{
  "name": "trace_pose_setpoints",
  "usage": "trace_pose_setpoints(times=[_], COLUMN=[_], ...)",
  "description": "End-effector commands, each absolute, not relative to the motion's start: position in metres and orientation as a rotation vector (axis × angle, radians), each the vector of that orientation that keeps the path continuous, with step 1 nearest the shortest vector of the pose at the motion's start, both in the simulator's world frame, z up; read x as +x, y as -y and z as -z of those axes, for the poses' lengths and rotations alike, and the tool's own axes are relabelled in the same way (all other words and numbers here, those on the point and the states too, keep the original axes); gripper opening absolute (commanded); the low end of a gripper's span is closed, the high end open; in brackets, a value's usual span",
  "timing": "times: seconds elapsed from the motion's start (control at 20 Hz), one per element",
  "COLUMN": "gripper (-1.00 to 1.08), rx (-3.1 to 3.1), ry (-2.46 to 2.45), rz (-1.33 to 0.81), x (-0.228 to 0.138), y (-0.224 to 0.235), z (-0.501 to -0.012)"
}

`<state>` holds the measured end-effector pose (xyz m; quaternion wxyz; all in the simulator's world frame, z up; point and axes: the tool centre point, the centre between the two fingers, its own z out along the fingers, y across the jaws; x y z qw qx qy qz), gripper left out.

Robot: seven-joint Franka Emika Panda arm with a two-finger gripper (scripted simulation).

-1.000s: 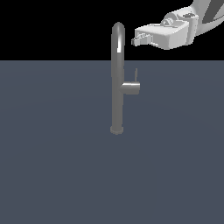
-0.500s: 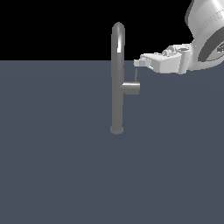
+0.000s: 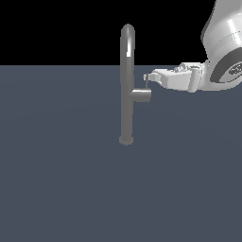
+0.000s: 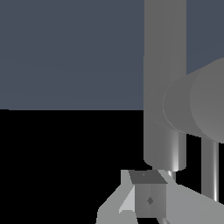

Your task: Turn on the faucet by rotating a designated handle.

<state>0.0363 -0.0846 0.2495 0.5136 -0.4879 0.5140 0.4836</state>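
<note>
The faucet (image 3: 126, 85) stands upright on the grey floor (image 3: 56, 189), slightly above the centre of the exterior view. Its long axis runs from 6 to 12 o'clock, and its arched top curls over at 12. A short stub (image 3: 141, 95) juts from the tube towards 3 o'clock, lying horizontal. On the end of that stub the handle (image 3: 147, 83), a thin lever, rises towards 12 o'clock, so its long axis is roughly vertical.

The gripper (image 3: 147, 77) reaches in from 3 o'clock, level with the top of the handle, with its fingertips touching or just beside the lever. This sideways approach probably suits a push against the lever, swinging it about the stub's axis. Whether the fingers are spread, closed together or clamped on the lever cannot be told: the exterior view is too small, and the wrist view shows only one fingertip (image 4: 148, 199) near the stub (image 4: 192, 105).
</note>
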Motion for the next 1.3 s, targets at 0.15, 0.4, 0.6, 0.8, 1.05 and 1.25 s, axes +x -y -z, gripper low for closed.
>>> trace_pose_setpoints(times=[0.15, 0.4, 0.6, 0.8, 1.05, 1.25], gripper=[-1.0, -1.0, -1.0, -1.0, -1.0, -1.0], rx=[-1.165, -1.166, -1.165, -1.164, -1.164, -1.165], ry=[-1.237, -1.237, -1.236, -1.24, -1.238, -1.237], rz=[-1.164, -1.164, -1.164, -1.161, -1.162, -1.163], x=[0.037, 0.026, 0.015, 0.013, -0.003, -0.016], y=[0.084, 0.083, 0.083, 0.083, 0.082, 0.081], z=[-0.249, -0.253, -0.258, -0.257, -0.258, -0.258])
